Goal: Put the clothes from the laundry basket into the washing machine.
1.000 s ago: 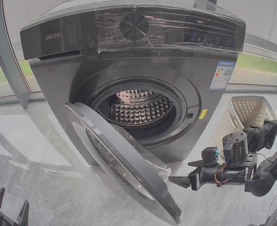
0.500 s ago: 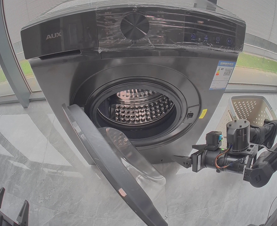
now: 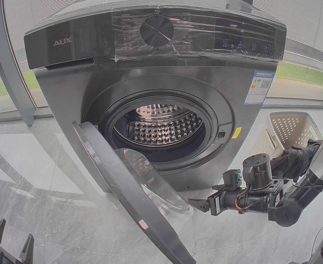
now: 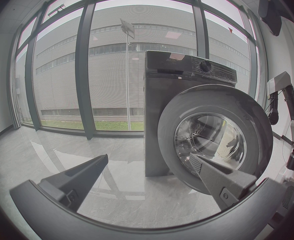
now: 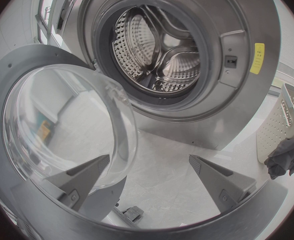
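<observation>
Clothes (image 3: 297, 160) half hidden behind your right arm, both grippers spread open and holding nothing.

You have one dark bundle draped over the rim of the one laundry basket (image 3: 289, 125), behind the right gripper (image 3: 200, 205); you cannot tell how many garments it holds. One washing machine (image 3: 77, 88) stands ahead of that gripper. Its one door (image 3: 124, 187) hangs open just beside the fingertips, with the lower edge cut off. Your left gripper (image 3: 15, 231) is cropped at the corner, well apart from the door.
</observation>
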Controlling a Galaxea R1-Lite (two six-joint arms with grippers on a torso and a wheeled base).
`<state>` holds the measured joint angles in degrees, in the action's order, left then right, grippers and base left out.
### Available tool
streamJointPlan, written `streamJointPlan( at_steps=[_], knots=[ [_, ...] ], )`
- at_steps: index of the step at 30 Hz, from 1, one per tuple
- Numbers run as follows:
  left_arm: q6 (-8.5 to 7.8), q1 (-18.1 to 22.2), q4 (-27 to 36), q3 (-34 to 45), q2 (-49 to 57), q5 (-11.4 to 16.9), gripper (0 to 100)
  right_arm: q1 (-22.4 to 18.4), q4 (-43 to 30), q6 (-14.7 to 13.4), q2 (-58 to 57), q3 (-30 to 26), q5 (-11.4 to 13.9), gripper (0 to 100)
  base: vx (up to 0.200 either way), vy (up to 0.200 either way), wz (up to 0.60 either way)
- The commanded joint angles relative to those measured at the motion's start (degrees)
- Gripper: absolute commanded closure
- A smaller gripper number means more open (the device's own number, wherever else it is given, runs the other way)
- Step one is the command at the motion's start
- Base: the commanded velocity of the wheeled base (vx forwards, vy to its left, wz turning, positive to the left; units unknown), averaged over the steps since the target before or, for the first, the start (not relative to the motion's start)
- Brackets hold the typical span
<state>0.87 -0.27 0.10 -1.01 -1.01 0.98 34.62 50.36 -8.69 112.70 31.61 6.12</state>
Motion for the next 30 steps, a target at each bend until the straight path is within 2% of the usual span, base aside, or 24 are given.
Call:
streamJointPlan(
  at_steps=[1,9,11,15,21,30],
  knots=[
    [0.10,0.0,0.0,0.9,1.0,0.0,0,2.9,0.0,-0.3,0.7,-0.5,0.0,0,0.000,0.000,0.00],
    [0.01,0.0,0.0,0.9,1.0,0.0,0,4.2,2.8,-0.4,0.1,-2.2,0.2,0,0.000,0.000,0.00],
    [0.01,0.0,0.0,0.9,1.0,0.0,0,3.7,4.3,-1.1,0.5,-1.3,0.2,0,0.000,0.000,0.00],
    [0.01,0.0,0.0,0.9,1.0,0.0,0,3.7,4.7,-1.3,0.9,1.3,0.2,0,-0.200,0.000,0.00],
    [0.10,0.0,0.0,0.9,1.0,0.0,0,3.3,4.7,-5.3,6.2,7.1,1.5,0,-0.167,0.000,0.00],
    [0.19,0.0,0.0,0.9,1.0,0.0,0,3.7,4.2,-5.3,12.1,11.7,1.0,0,0.000,0.000,0.00]
  ],
)
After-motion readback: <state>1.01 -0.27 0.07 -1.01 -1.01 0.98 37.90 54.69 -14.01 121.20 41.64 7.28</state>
